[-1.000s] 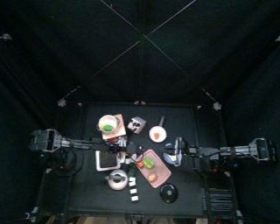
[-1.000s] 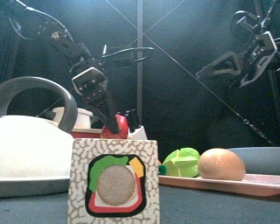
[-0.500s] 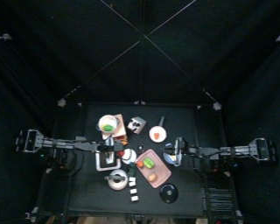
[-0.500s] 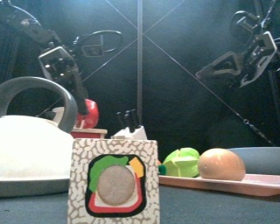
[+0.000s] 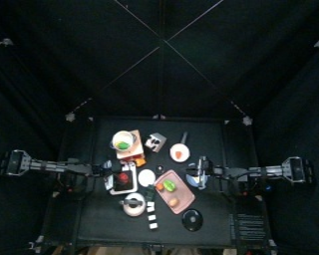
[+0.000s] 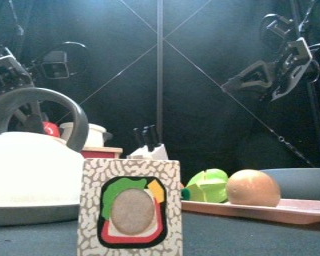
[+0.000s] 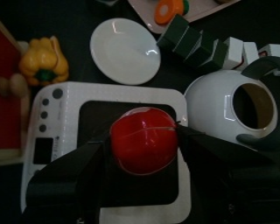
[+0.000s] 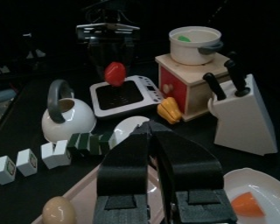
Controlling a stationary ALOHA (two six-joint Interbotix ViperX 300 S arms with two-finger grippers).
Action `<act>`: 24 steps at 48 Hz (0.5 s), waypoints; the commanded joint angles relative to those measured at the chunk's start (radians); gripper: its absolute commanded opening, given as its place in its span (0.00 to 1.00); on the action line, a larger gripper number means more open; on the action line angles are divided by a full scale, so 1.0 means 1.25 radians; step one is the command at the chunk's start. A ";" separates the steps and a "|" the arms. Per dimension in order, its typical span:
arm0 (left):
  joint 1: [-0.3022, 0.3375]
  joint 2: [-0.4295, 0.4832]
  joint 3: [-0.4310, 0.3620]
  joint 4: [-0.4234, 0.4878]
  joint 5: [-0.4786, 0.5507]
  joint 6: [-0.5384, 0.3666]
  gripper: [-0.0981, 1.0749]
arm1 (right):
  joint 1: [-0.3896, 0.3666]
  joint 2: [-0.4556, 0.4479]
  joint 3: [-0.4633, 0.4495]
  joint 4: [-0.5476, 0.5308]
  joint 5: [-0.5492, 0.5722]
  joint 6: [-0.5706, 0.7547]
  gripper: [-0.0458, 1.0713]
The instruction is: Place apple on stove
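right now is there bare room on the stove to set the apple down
Yes. In the left wrist view the stove shows its dark top bare around and under the apple, which the left gripper holds over it. Round its white rim it is crowded: the white kettle, the white plate and the yellow pepper.

Dim black pen, soft overhead light, front view perhaps blurred
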 commanded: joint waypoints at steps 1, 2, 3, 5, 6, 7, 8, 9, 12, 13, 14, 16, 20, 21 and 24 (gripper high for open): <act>-0.005 -0.002 -0.006 0.002 -0.011 0.000 0.78 | -0.004 0.009 -0.026 0.002 -0.005 0.000 0.05; -0.005 -0.002 -0.006 0.004 -0.012 0.000 0.78 | -0.006 0.011 -0.027 0.002 -0.005 0.001 0.05; -0.005 -0.002 -0.004 0.004 -0.012 0.000 0.78 | -0.005 0.015 -0.028 0.002 -0.005 0.001 0.05; -0.005 -0.002 0.000 0.004 -0.012 0.000 0.78 | -0.006 0.021 -0.032 0.002 -0.005 0.000 0.05; -0.005 -0.001 0.001 0.004 -0.012 0.000 0.78 | -0.006 0.025 -0.033 0.002 -0.005 0.000 0.05; -0.005 -0.001 0.004 0.004 -0.012 -0.001 0.78 | -0.006 0.027 -0.034 0.001 -0.005 0.000 0.05; -0.005 -0.001 0.005 0.004 -0.013 -0.001 0.78 | -0.006 0.029 -0.036 0.001 -0.005 0.000 0.05; -0.005 0.000 0.007 0.004 -0.016 -0.001 0.78 | -0.006 0.033 -0.038 0.001 -0.005 0.000 0.05; -0.005 0.005 0.015 0.001 -0.031 -0.001 0.78 | -0.006 0.038 -0.039 0.000 -0.005 0.000 0.05; -0.005 0.006 0.015 0.000 -0.034 -0.001 0.78 | -0.006 0.039 -0.040 0.000 -0.005 0.000 0.05; -0.004 0.010 0.017 -0.002 -0.043 -0.001 0.78 | -0.006 0.040 -0.040 0.001 -0.005 0.000 0.05; -0.004 0.016 0.020 -0.006 -0.056 -0.001 0.79 | -0.006 0.040 -0.040 0.000 -0.005 0.000 0.05; -0.004 0.036 0.023 -0.007 -0.085 0.000 0.80 | -0.006 0.040 -0.040 0.000 -0.005 0.000 0.05; -0.004 0.040 0.023 -0.006 -0.090 0.000 0.81 | -0.006 0.040 -0.040 0.000 -0.005 0.000 0.05; -0.001 0.058 0.023 -0.007 -0.099 0.000 0.83 | -0.006 0.040 -0.040 0.000 -0.005 0.000 0.05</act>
